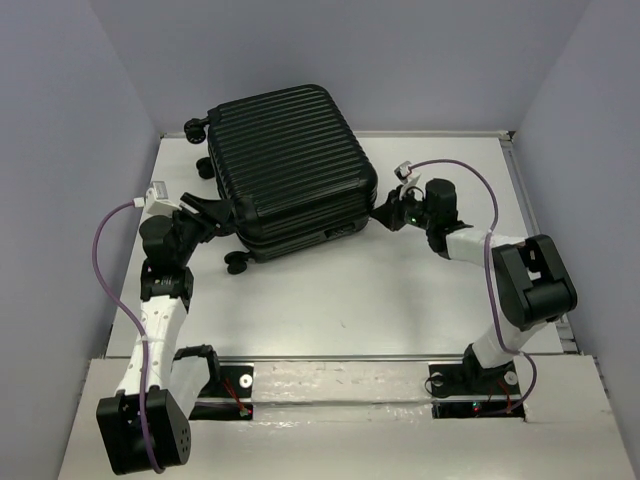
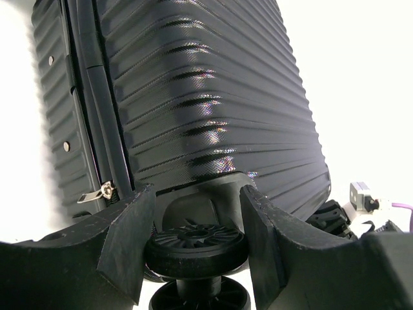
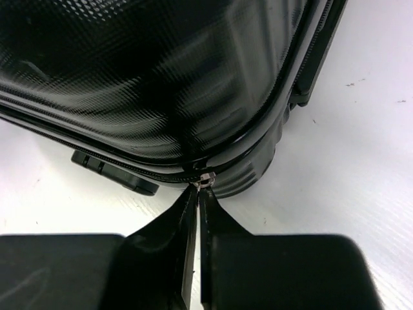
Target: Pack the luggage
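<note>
Lying shut, luggage (image 1: 290, 165) flat on table (image 1: 400, 300) between both arms | left gripper (image 2: 197, 197) jaws closed, gripping wheel (image 2: 193, 242) at luggage's near-left corner | right gripper (image 3: 197, 194) pinched together on zip pull (image 3: 205, 180) at luggage's right corner

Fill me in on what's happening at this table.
Two robot arms are working on a closed black suitcase lying flat on the table. The left gripper is closed, its fingers gripping a wheel of the case. The right gripper is pinched shut on the zipper pull at the near right corner seam.
</note>
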`<move>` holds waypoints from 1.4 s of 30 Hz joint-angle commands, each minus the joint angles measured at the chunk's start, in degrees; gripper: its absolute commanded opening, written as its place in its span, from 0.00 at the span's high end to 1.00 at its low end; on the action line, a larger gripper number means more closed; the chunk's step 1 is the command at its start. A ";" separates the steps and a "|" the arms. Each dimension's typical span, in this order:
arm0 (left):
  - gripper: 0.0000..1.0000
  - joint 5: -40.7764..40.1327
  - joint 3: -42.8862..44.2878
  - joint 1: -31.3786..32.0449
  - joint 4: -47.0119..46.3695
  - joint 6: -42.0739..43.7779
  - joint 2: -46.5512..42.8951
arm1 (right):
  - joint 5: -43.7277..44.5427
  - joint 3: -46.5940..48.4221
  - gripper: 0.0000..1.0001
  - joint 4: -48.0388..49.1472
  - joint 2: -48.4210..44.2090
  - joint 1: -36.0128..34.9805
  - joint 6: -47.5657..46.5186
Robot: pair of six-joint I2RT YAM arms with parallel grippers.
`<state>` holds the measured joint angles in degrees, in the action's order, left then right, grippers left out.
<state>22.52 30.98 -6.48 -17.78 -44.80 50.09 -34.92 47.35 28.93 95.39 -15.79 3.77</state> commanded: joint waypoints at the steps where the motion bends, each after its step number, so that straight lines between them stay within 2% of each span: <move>1: 0.94 4.02 -1.10 0.24 -1.20 0.33 -1.39 | -0.94 -2.17 0.93 11.76 -2.31 -0.03 4.04; 4: 0.94 4.63 -2.33 0.59 -2.78 -0.64 -1.48 | 3.70 -4.89 0.93 10.02 -5.92 -4.58 5.11; 5: 0.94 4.72 -2.76 1.72 -3.57 -1.51 -1.31 | 8.59 -6.47 0.93 7.31 -10.27 -9.73 4.50; 8: 0.94 2.80 -2.77 5.32 -4.36 -2.31 -0.78 | 17.93 -6.66 0.93 0.70 -12.34 -19.33 5.10; 9: 0.94 0.96 -2.77 9.60 -4.98 -2.92 -0.60 | 23.09 -5.01 0.93 -1.48 -11.29 -25.54 6.85; 13: 0.94 -1.69 -2.42 17.62 -6.56 -4.59 0.19 | 33.41 -0.26 0.93 -3.09 -6.29 -35.34 9.93; 16: 0.94 -0.12 -2.86 18.96 -7.44 -6.62 -0.16 | 36.57 3.70 0.93 0.15 -1.19 -41.67 12.83; 19: 0.94 0.33 -3.47 19.84 -7.44 -7.93 -2.09 | 38.69 7.65 0.93 2.09 3.47 -44.06 13.89; 25: 0.94 4.98 -5.58 20.72 -7.36 -11.54 -6.92 | 42.46 13.20 0.93 12.54 11.46 -49.41 14.25; 31: 0.94 6.48 -3.83 20.72 -0.60 -12.42 -13.78 | 47.92 15.31 0.93 31.26 18.68 -49.95 19.25; 36: 0.94 6.48 -6.01 20.81 0.39 -13.55 -15.80 | 55.19 18.65 0.93 34.08 23.60 -49.95 23.81; 42: 0.94 6.39 -11.29 22.12 -4.45 -17.43 -15.99 | 62.06 15.58 0.93 38.22 23.79 -49.95 27.69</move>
<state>11.09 21.89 10.39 -18.63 -53.28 35.86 22.85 60.93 58.02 117.75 -67.29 25.34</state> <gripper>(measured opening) 0.622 0.074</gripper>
